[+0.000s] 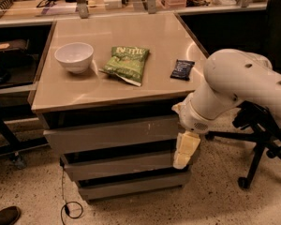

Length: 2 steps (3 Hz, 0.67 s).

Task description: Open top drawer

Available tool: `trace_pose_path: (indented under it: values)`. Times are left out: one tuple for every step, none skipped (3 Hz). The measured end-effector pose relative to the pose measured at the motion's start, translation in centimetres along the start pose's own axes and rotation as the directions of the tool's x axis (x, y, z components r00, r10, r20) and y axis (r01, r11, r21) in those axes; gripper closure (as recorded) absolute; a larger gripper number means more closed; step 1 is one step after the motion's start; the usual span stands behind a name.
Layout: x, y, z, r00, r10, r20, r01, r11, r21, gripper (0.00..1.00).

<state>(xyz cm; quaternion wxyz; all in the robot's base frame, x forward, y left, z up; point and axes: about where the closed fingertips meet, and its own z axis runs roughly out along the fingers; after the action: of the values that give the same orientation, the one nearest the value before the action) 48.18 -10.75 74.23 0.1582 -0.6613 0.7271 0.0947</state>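
The top drawer point(110, 133) is the tallest of three flat grey fronts under the tan table top, with small white scuffs right of centre. It looks shut, or nearly so. My gripper point(183, 152) hangs from the white arm point(234, 90) at the cabinet's front right corner, pointing down. Its cream fingers overlap the right end of the middle drawer point(119, 164), just below the top drawer's right edge. The bottom drawer point(131, 185) sits below.
On the table top point(107, 32) lie a white bowl point(74, 56), a green snack bag point(127, 63) and a dark packet point(182, 69). An office chair base point(257, 146) stands at the right. A shoe point(4, 215) and a cable point(68, 205) are on the floor at the left.
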Motion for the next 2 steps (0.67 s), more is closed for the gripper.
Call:
trace_pose_path:
  values:
    - [0.0, -1.5, 2.0, 1.0, 0.007, 0.004, -0.007, 1.0, 0.003, 0.0]
    - [0.4, -3.2, 3.6, 1.0, 0.004, -0.004, -0.004, 1.0, 0.001, 0.0]
